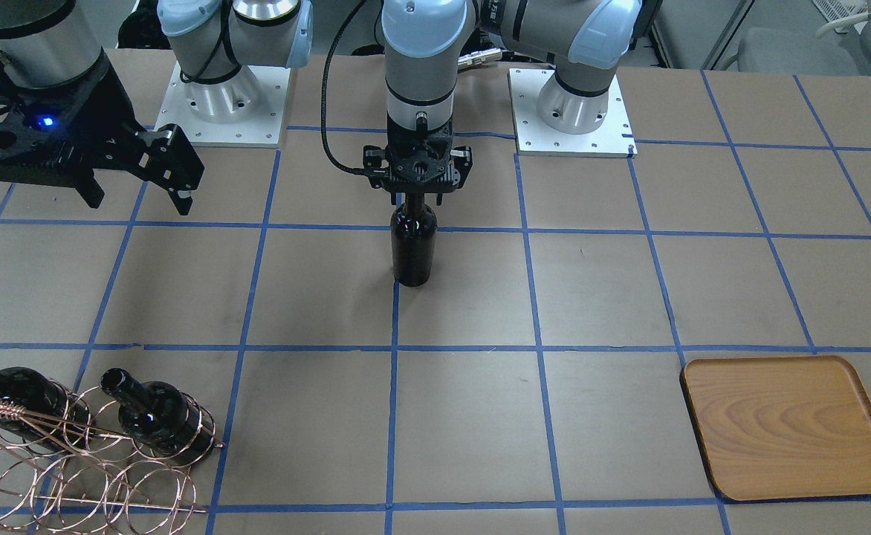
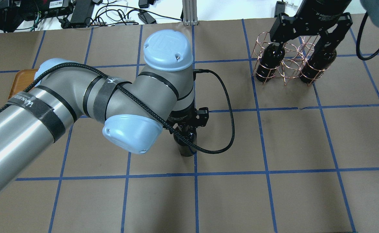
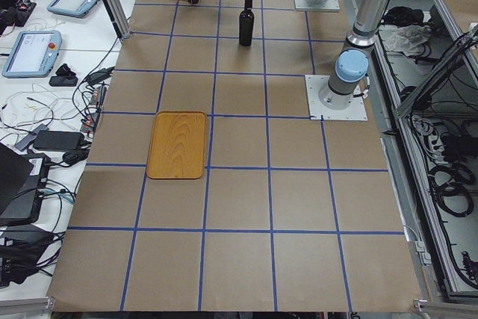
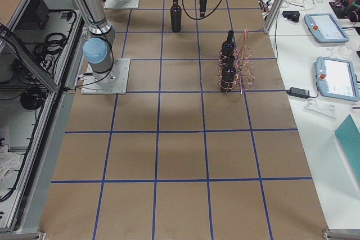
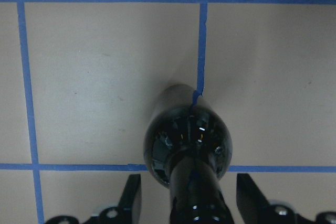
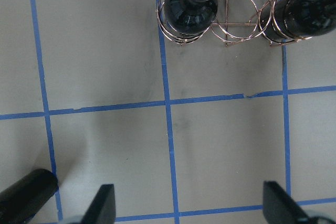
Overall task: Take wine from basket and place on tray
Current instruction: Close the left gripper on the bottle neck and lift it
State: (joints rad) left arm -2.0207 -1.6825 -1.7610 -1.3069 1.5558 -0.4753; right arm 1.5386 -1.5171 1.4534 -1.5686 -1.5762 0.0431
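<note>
Viewing the front-facing camera, I read the wine (image 1: 414,249) standing upright at the centre of the frame, with its base on a blue tape line (image 1: 393,416) of the brown, paper-covered surface (image 1: 629,297). It is a glossy, near-black glass cylinder with rounded shoulders and a short neck.

The left gripper (image 1: 415,199) hangs straight down over that neck. In the left wrist view its two black fingers (image 5: 132,198) stand apart, one on each side of the neck, with a gap visible on both sides.

The right gripper (image 1: 140,199) is in the upper left of the front-facing frame, raised above the surface, and its angular black fingers are spread wide.

The basket (image 1: 86,475) sits in the lower left corner. It is thin, copper-coloured wire bent into rows of round rings, with a twisted wire handle. Two more dark bottles (image 1: 157,416) stand in its rings.

The tray (image 1: 788,427) lies in the lower right corner, well apart from the wine. It is flat, light-brown wood with visible curved grain, rounded corners and a low rim.
</note>
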